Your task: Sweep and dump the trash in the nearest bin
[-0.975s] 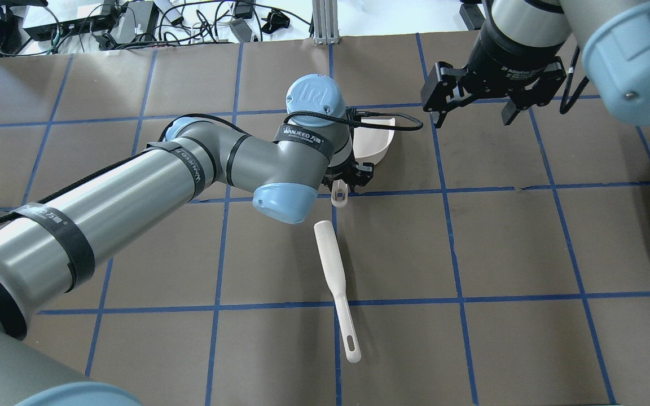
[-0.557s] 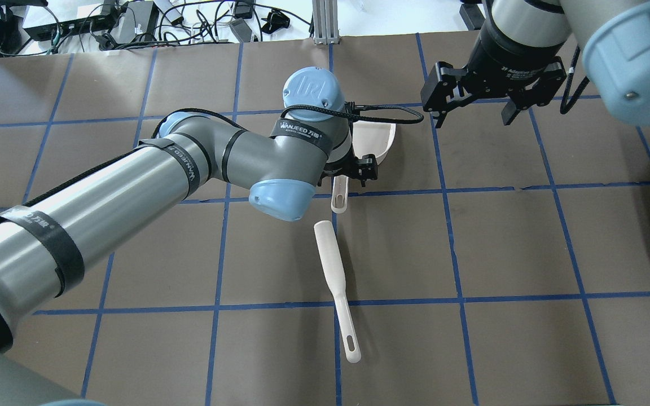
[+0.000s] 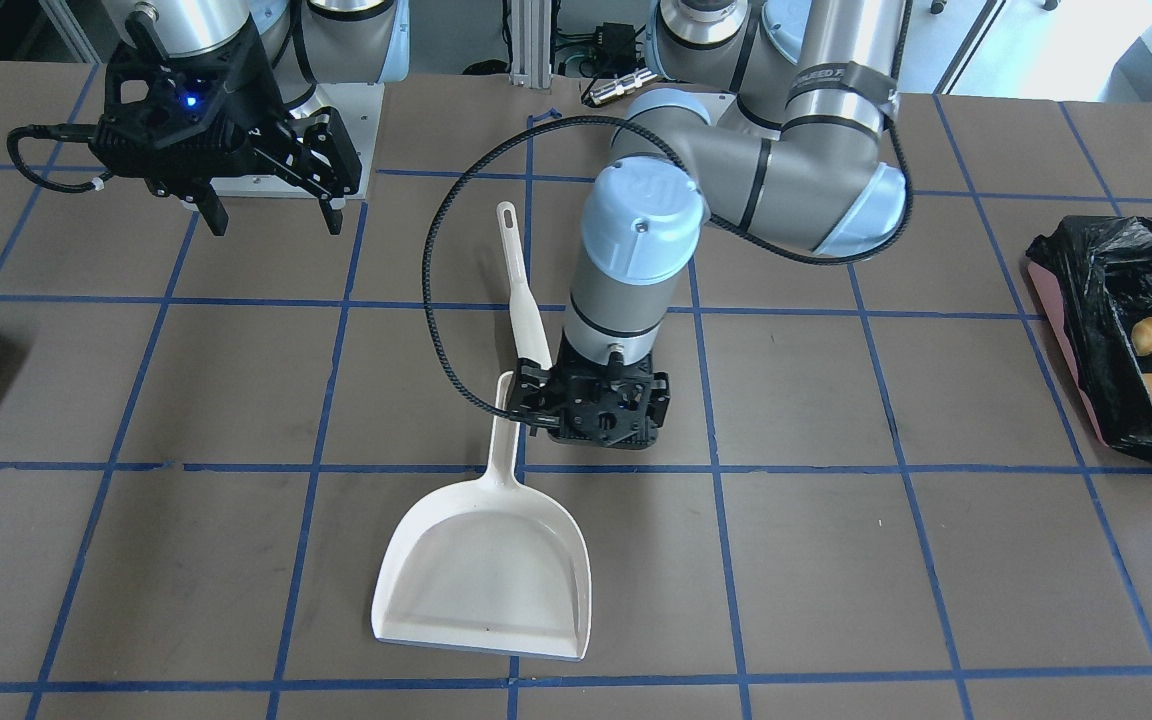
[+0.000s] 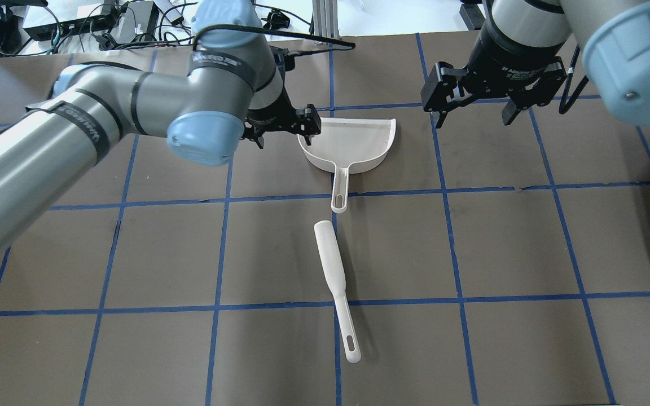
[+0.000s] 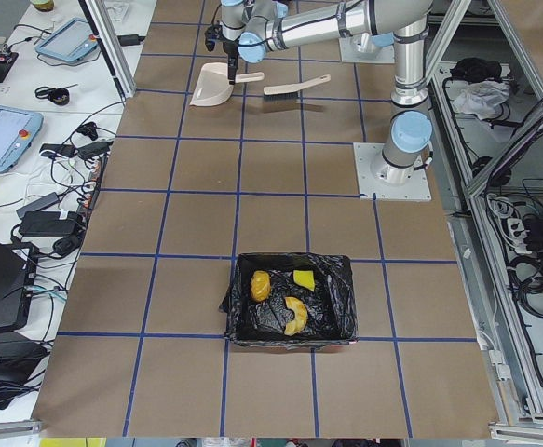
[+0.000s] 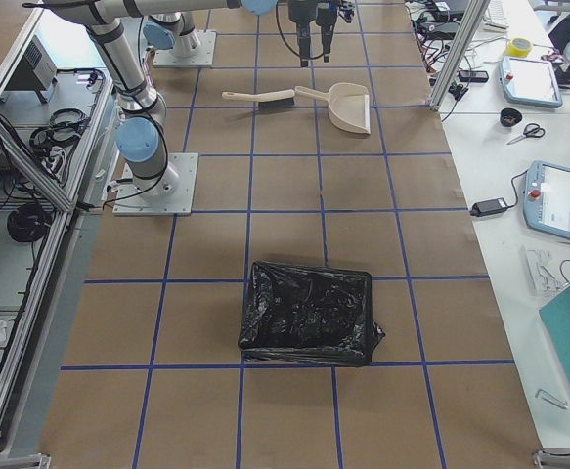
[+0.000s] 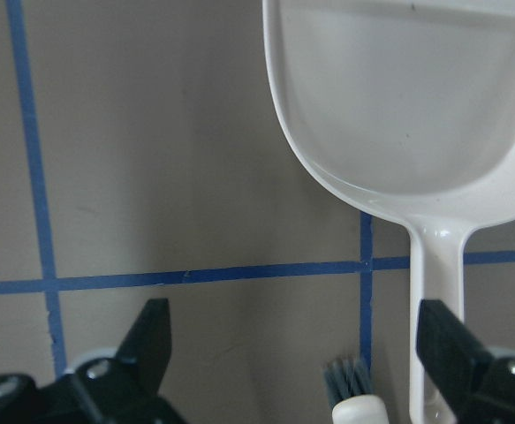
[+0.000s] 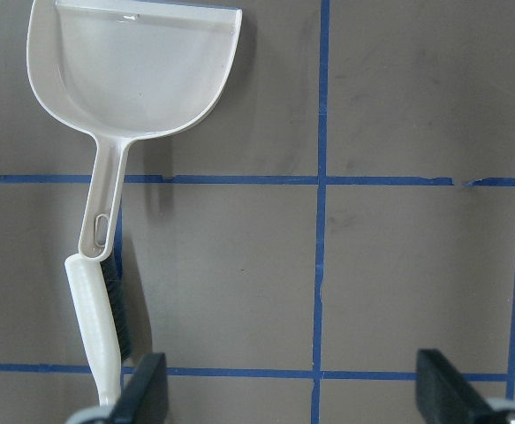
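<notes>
1. Judging by the pinkish bin lined with a crinkled black plastic bag (image 5: 341, 307), which sits well apart from the tools, the dumping looks done. The golden-brown potato-like lump (image 5: 260, 285), the green-and-yellow sponge wedge (image 5: 303, 277) and the curved tan croissant-like pastry (image 5: 295, 317) all lie inside it.
2. The cream-white plastic dustpan (image 4: 353, 138) lies flat and empty on the brown table with its blue tape grid (image 4: 528, 242). The cream-white long-handled brush (image 4: 330, 259) lies nearly end to end with the pan's handle.
3. The left gripper (image 7: 294, 331) is spread wide and pinches nothing. The pan's handle lies well below the fingers, and they do not touch. The right gripper (image 4: 473, 113) hangs spread and empty well away from the pan.
4. The step in hand, I'd say, is getting the left arm clear of the set-down dustpan. It should rise straight up before swinging aside, with the fingers apart. A finger catching the handle or the brush tip would drag them askew.
</notes>
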You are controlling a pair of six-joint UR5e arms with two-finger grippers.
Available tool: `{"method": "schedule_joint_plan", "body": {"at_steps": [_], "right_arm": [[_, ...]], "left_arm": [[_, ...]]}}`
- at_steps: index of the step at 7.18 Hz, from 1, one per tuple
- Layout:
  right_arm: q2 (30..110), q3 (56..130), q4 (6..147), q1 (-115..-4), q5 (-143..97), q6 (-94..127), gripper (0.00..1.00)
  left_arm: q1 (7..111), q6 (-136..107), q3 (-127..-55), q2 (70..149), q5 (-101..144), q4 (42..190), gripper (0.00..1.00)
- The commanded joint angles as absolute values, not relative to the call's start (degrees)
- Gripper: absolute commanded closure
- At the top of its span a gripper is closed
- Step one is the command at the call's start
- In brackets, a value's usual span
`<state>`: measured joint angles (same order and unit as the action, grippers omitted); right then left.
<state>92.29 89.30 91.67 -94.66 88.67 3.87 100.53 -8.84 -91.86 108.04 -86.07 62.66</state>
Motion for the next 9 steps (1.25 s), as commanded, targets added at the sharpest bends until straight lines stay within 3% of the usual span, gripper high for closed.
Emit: {"method": "schedule_joint_plan", "body": {"at_steps": [1,4,9], "right_arm": [[92.29,89.3,91.67,-94.66,88.68,3.87,0.0],[92.29,89.3,91.67,-94.66,88.68,3.87,0.0],[92.37,89.3,91.67,-94.75,88.59,3.87,0.0]], "left_arm": [[90.57,4.34,-88.87,102.16,-86.31,71.75,0.0],[82.1,10.62,-89.11,92.67,-86.66,81.11,0.0],[83.66,1.88,-95.35,85.7,-88.06,84.81,0.0]]}}
